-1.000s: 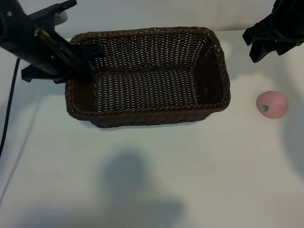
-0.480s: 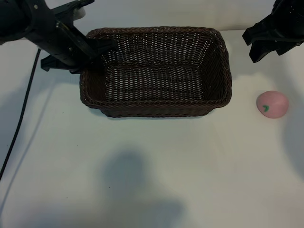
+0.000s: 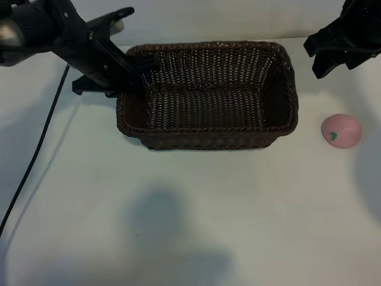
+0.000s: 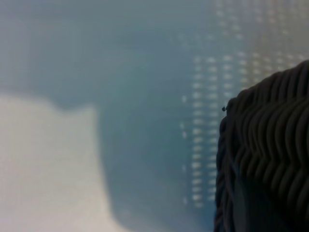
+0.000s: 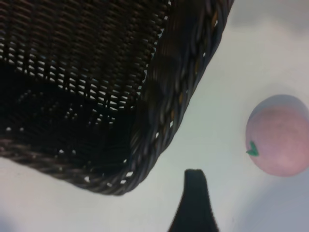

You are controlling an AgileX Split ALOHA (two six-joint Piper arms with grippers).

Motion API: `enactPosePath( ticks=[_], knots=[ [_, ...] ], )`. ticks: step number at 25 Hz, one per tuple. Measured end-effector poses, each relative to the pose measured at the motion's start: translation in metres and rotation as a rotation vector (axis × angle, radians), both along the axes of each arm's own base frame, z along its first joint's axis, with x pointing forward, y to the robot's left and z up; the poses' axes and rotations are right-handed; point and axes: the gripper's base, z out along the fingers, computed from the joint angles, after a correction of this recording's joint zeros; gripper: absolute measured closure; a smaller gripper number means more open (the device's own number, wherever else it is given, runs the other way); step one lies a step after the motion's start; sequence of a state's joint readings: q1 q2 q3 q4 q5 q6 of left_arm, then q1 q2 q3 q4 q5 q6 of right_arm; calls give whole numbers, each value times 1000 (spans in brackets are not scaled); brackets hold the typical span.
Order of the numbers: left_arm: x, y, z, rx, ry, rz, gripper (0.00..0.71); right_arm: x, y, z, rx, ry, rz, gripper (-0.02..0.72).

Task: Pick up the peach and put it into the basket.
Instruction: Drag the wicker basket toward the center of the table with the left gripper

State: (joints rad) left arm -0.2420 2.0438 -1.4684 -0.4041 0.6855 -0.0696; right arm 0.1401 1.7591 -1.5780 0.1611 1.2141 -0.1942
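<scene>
The peach (image 3: pixel 341 130) is a small, smooth, pale-pink ball with a little green mark on its side, lying on the white tabletop (image 3: pixel 238 214) at the right of the frame, apart from the basket (image 3: pixel 280 128). The basket, dark-brown woven wicker with a braided rim and sloping sides, sits upper centre. The left pincer (image 3: pixel 143 65), upper left, is closed on the basket's left rim. The right pincer (image 3: pixel 333 56), upper right, hangs open above the peach.
</scene>
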Motion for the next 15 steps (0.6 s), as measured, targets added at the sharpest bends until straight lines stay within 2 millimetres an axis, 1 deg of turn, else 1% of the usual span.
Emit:
enactPosePath(
  ticks=[8,15],
  knots=[
    [4,0,-9,7,-11,-4,552,0,0,0,0,0,0,153],
    [5,-1,-22,15,8,-20,552,0,0,0,0,0,0,153]
  ],
)
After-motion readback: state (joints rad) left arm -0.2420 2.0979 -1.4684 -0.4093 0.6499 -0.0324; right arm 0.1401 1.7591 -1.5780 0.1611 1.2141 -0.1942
